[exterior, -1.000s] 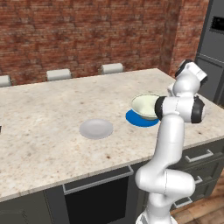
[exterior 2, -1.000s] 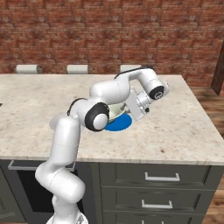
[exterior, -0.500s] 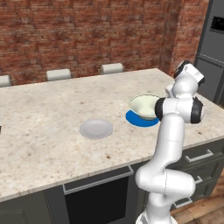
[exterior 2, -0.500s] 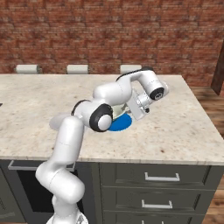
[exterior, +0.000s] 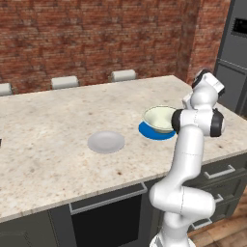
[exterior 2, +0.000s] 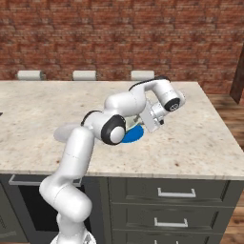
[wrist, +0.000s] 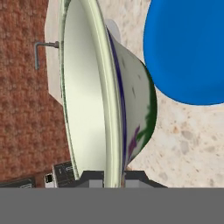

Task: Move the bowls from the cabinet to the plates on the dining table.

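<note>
While my pincer (wrist: 114, 175) is clamped on the cream bowl's (exterior: 159, 118) rim just above the blue plate (exterior: 153, 132), the grey plate (exterior: 106, 142) waits bare on the bench (exterior: 58, 120).

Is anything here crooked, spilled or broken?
Nothing spilled or broken. The cream bowl hangs above the blue plate, pinched by its rim in the gripper, not yet set down. The grey plate lies flat.
</note>
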Motion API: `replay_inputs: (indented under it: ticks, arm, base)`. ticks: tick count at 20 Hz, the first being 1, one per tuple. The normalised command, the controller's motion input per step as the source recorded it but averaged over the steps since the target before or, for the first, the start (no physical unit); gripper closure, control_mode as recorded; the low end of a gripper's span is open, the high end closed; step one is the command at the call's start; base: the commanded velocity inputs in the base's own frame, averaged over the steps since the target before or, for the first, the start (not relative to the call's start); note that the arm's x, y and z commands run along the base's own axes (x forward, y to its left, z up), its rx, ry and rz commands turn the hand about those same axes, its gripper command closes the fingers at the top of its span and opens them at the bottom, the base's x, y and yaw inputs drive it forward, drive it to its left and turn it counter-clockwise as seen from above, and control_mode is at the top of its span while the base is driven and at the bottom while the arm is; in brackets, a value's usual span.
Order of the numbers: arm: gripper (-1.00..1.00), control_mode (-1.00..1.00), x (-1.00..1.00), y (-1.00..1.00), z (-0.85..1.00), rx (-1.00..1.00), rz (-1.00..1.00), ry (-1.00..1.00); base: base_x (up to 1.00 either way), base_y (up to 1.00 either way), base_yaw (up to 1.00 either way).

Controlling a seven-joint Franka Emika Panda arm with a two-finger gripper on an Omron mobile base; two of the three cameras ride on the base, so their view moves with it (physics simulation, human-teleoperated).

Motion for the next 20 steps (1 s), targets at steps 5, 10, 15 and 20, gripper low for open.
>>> replay_inputs:
  ticks: [5,10,15,20]
  arm:
    - [1.00,-1.00,0.09,0.00,-0.13,0.00,-0.04,0.02]
    - [1.00,-1.00,0.07,0.00,-0.13,0.00,-0.05,0.02]
    - [1.00,-1.00,0.11,0.00,-0.13,0.00,-0.07,0.03]
    - [1.00,-1.00,0.06,0.01,-0.15,0.00,-0.07,0.03]
  base:
    - [0.00,0.00,0.00]
    - [0.00,0.00,0.00]
    - [0.00,0.00,0.00]
    - [0.00,0.00,0.00]
